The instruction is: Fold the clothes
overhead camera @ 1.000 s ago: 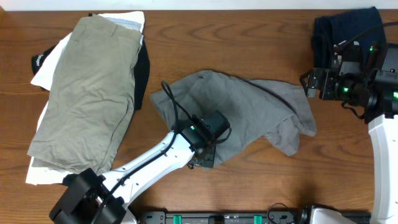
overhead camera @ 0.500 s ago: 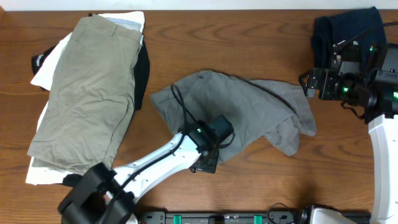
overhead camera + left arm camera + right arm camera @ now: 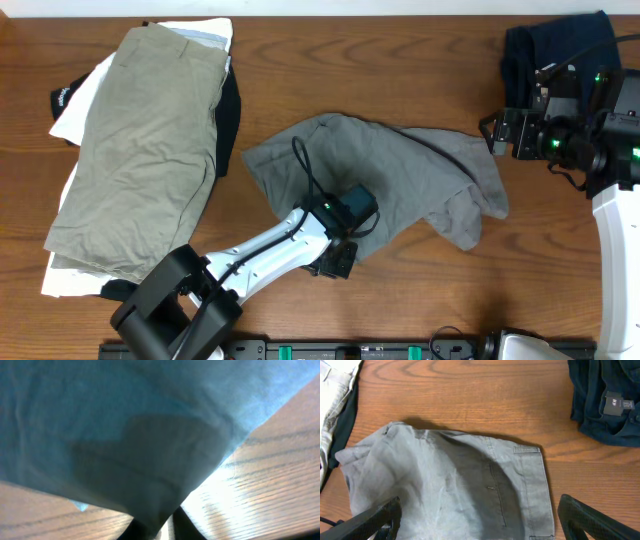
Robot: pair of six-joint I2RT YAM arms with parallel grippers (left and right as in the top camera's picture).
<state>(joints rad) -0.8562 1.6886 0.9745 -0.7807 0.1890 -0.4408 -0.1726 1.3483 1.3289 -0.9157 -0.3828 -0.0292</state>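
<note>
overhead, the grey shorts (image 3: 410,170) lie crumpled mid desk (image 3: 400,60), the left gripper (image 3: 336,262) seemingly pinching their near hem, the right gripper (image 3: 480,501) wide open by the right edge; pulling them flat seems next.

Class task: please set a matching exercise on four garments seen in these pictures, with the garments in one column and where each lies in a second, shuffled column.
Garments
1. grey shorts
2. khaki shorts
3. navy garment
4. black garment

Places
A. on top of the pile at the left
B. far right corner
C. crumpled in the middle
D. peeking out from beneath the pile

Pairs: 1-C, 2-A, 3-B, 4-D
</note>
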